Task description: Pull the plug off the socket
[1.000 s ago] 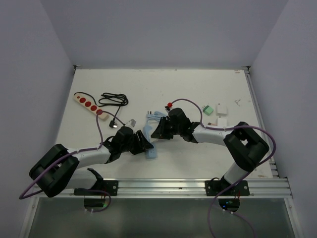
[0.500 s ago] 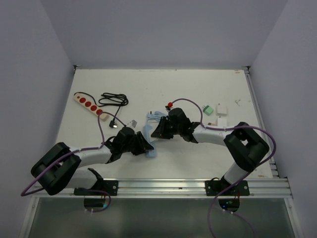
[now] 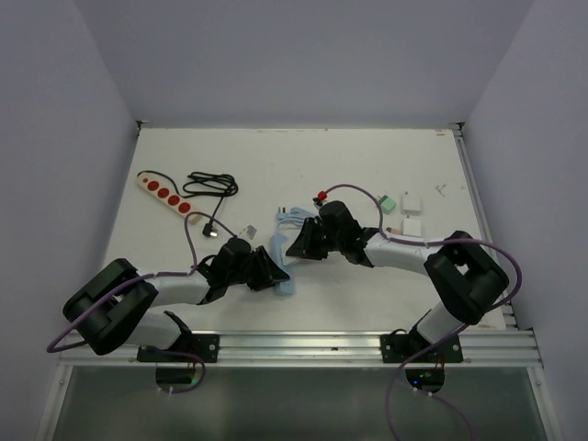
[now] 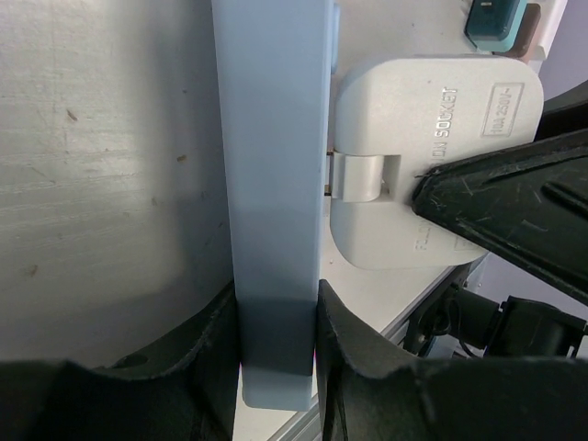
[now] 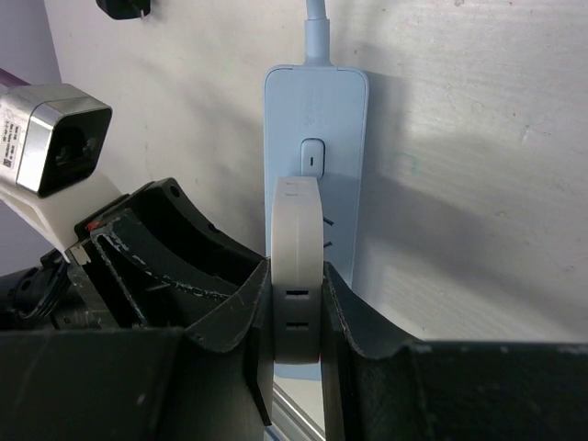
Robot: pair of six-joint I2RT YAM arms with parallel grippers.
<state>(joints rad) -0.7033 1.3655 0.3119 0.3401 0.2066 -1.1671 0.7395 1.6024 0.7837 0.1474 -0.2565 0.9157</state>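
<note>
Nearest the bases, the left end effector [image 4: 276,354] is clamped on the socket strip [image 4: 274,165], a long, flat bar of smooth pale-blue plastic with squared edges. Its scuffed black fingers [image 4: 207,344] press the bar's two long sides near one end. The strip lies on the desk [image 3: 322,156], a matt white surface with faint scratches and specks.

Just past it, the right end effector [image 5: 296,322] is closed on the plug [image 5: 299,262], a white, rounded block with moulded lettering on its back. Its fingers press the plug's two broad faces. The plug sits against the strip's socket face near the middle; whether its pins are fully in cannot be told. Beyond it the strip carries a small rounded switch [image 5: 313,158] and a pale-blue cord [image 5: 317,23] that leaves the far end.

Farther out, to the left, lie a cream strip with red switches [image 3: 165,195] and a coiled black cable [image 3: 209,186], well apart from both arms. To the right sit a green adapter [image 3: 385,203] and a white adapter [image 3: 411,201], near the desk's metal side rail [image 3: 478,202]. Only a band along the far edge of the desk lies bare up to the walls.
</note>
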